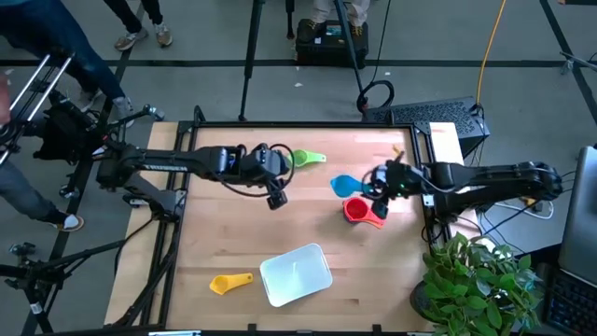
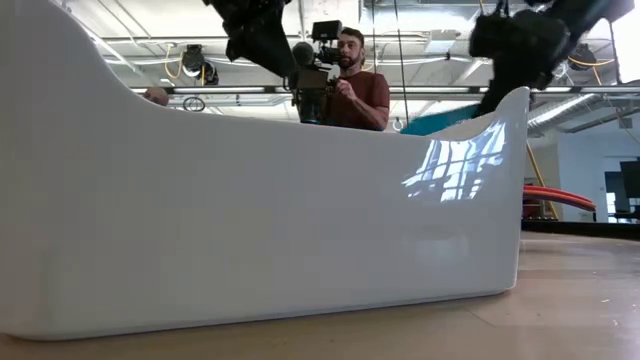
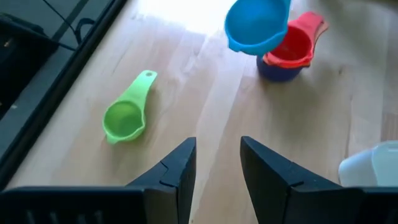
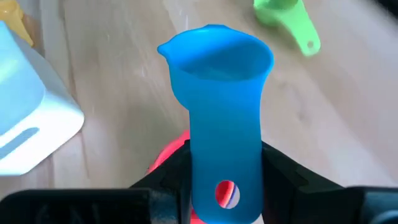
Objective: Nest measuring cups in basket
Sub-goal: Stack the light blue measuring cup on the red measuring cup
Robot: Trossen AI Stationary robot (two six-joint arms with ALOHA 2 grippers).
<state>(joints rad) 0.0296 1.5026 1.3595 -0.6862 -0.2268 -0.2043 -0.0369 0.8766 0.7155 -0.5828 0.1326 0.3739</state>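
Observation:
My right gripper (image 1: 381,189) is shut on a light blue measuring cup (image 1: 346,185), which it holds just above a red cup (image 1: 359,211) that is nested in a dark blue cup (image 3: 278,71). My left gripper (image 1: 276,193) is open and empty over the table's middle. A green cup (image 1: 309,159) lies on the wood behind it. A yellow cup (image 1: 230,282) lies on the table beside the whitish basket (image 1: 296,273) near the front edge. An orange cup's handle shows under the red cup. My right gripper pinches the light blue cup's flat handle (image 4: 225,146) between its two fingers, near the handle's holed free end. The fingers come at a slant from the table's right and lie along the handle. The cup is lifted clear, its bowl (image 4: 214,56) open upward and out in front of the fingers.
A black frame runs along the table's left and far edges. A potted plant (image 1: 476,280) stands at the front right corner. People and tripods stand beyond the far edge. In the low view the basket's wall (image 2: 260,220) fills most of the picture. Bare wood lies between the basket and the cups.

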